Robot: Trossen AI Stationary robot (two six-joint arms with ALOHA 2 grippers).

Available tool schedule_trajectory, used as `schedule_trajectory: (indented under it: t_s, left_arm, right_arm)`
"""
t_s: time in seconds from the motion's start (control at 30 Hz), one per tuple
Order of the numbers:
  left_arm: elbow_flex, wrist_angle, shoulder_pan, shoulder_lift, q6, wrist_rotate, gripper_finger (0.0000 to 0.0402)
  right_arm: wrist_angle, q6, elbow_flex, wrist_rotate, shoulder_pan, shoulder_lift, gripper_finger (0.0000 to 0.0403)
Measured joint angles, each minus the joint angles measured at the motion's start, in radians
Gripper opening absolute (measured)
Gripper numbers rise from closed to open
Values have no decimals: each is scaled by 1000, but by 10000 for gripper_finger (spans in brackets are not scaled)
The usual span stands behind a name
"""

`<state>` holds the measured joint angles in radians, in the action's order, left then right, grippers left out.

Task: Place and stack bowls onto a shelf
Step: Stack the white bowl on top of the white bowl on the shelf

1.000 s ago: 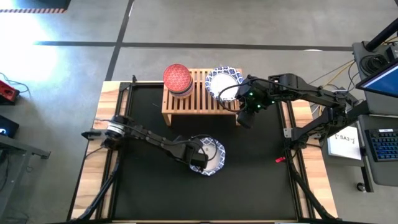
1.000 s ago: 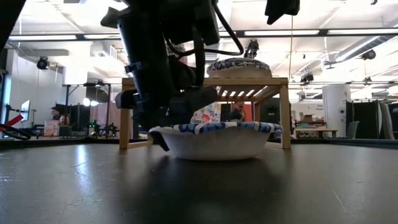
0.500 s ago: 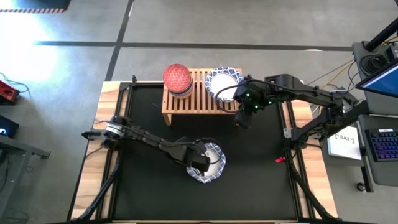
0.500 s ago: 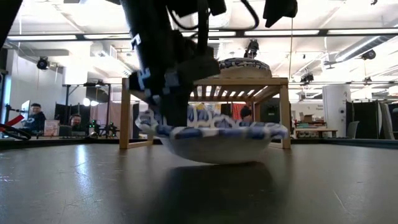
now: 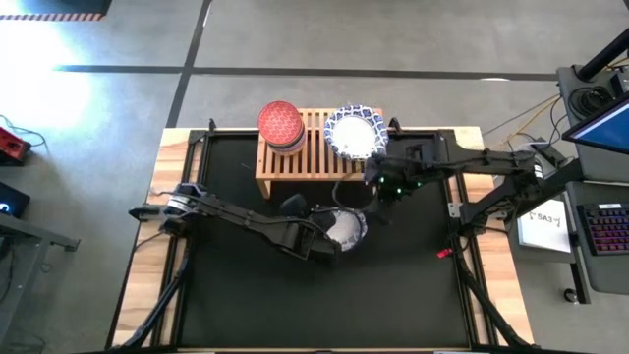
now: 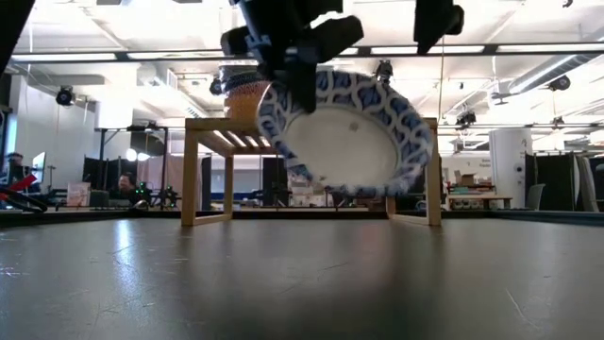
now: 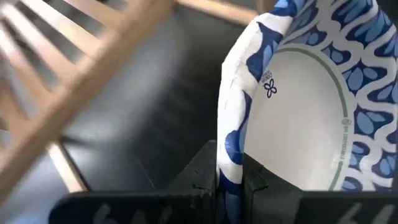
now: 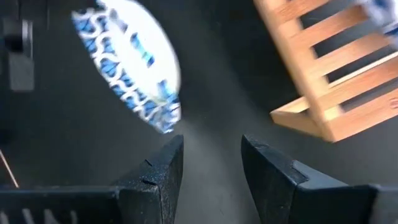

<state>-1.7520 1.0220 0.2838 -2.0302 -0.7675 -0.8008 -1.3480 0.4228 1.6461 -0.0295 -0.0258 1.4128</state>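
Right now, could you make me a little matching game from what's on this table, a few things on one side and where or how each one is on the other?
Things:
1. red bowl
2. white bowl with blue rim on the shelf
3. white bowl with blue rim in the left gripper
4. right gripper

States:
a. lifted off the table and tilted on edge
b. open, holding nothing, in front of the shelf
c. on top of a stack at the shelf's left end
d. resting at the shelf's right end

Pairs: 1-c, 2-d, 3-a, 4-b
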Motion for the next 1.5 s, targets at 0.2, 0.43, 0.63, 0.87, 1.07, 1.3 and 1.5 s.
schedule_trajectory:
  t_s: [0.2,0.43,0.63,0.87,1.07,1.3,1.5]
  left_arm:
    - [-17,-18,1,0,-48,-98,0]
    - [-33,-66,1,0,-60,-173,0]
    - [-74,-130,4,0,14,-187,0]
    - [-98,-241,12,2,155,-186,0]
    - [-96,-260,15,2,151,-186,0]
    - [-107,-287,14,2,192,-185,0]
    - [-120,-291,14,2,287,-186,31]
  right_arm:
    - [53,31,-49,-74,104,-3,151]
    - [110,23,-51,-238,191,-2,151]
    - [112,19,-51,-313,210,-2,151]
    - [138,-24,-51,-316,209,-2,151]
    - [134,-28,-51,-316,209,-2,126]
    - [132,-31,-51,-312,209,-2,24]
    - [131,-28,-51,-309,209,-1,10]
